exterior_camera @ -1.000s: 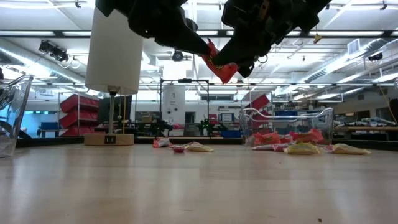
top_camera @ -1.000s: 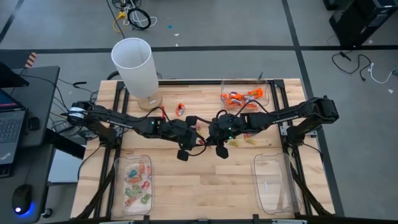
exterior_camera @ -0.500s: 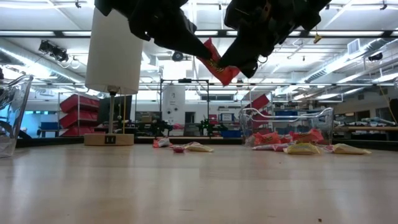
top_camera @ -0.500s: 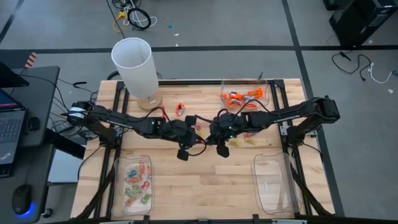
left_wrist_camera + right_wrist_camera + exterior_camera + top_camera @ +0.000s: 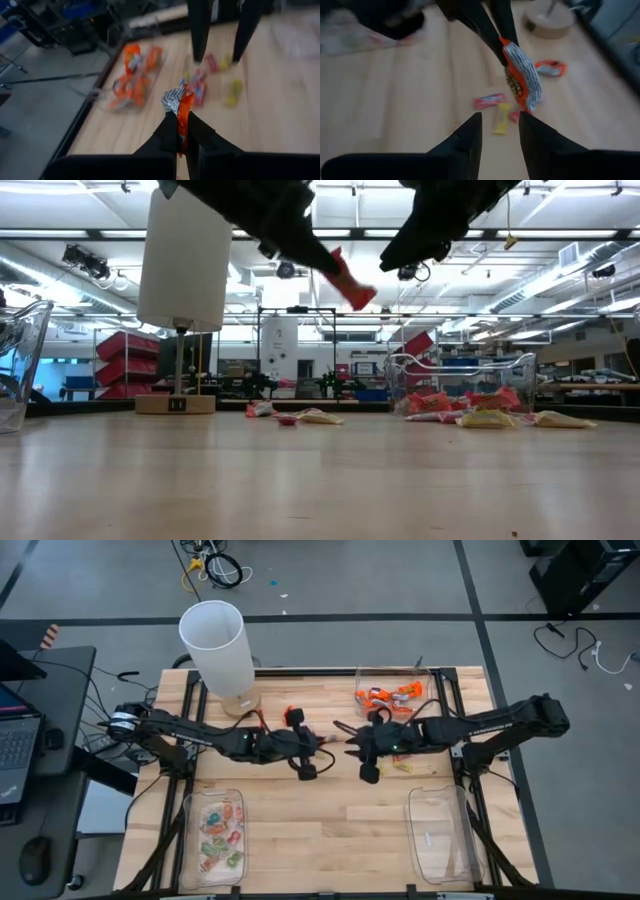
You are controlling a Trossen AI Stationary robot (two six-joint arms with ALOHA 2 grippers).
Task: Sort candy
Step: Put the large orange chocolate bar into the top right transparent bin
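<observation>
An orange wrapped candy hangs in the air over the table's middle, with my left gripper shut on it. It also shows in the low view and in the right wrist view. My right gripper stands open just to the candy's right, touching nothing. More candy lies loose on the wood: an orange piece near the far edge and yellow and pink pieces under the right arm. My left gripper pinches the orange candy's near end between its two fingers. The fingers come from the table's left, slanting a little downward. The rest of the wrapper sticks out beyond the fingertips, its crimped silver end free, lifted clear of the table.
A clear tray holding orange candy stands at the far right. Another tray, with mixed candy, is at the near left, and a third tray is at the near right. A tall white cylinder stands at the far left.
The orange candy has passed from my right gripper to my left. My left gripper has shut on it and rolled at the wrist. My right gripper has opened, let go and drawn back up and toward the table's right edge. The candy stays in the air.
</observation>
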